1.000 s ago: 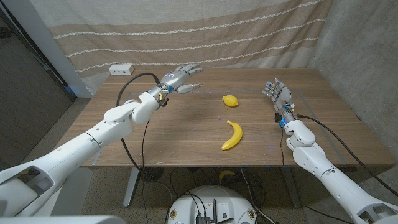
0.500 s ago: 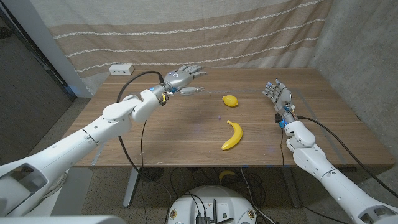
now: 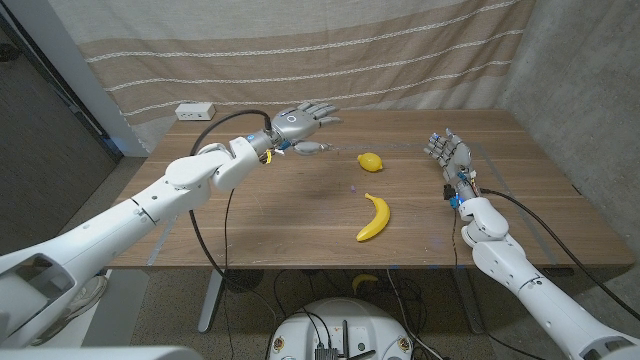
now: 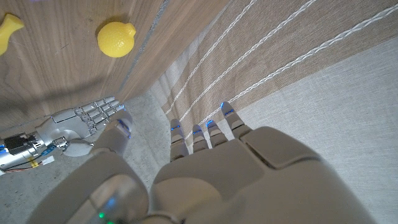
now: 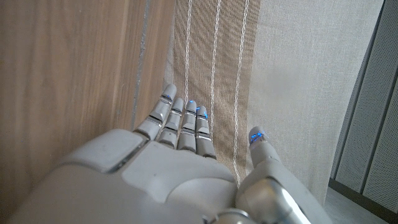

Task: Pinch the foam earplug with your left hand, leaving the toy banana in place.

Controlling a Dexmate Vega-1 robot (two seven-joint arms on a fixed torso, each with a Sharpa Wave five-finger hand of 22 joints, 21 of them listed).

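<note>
The yellow toy banana lies on the wooden table, right of the middle. A tiny purplish speck between the banana and a lemon may be the foam earplug; it is too small to tell. My left hand hovers over the back middle of the table, fingers spread, holding nothing, well left of the banana. In the left wrist view my left hand points toward the curtain, with the banana's tip at the edge. My right hand stands open near the table's right side, fingers up.
A toy lemon sits just behind the banana; the left wrist view shows the lemon too. A white power strip lies at the back left corner. A striped curtain hangs close behind the table.
My left hand has moved to the right along the back of the table, toward the lemon. The right hand, banana and lemon have not moved.
</note>
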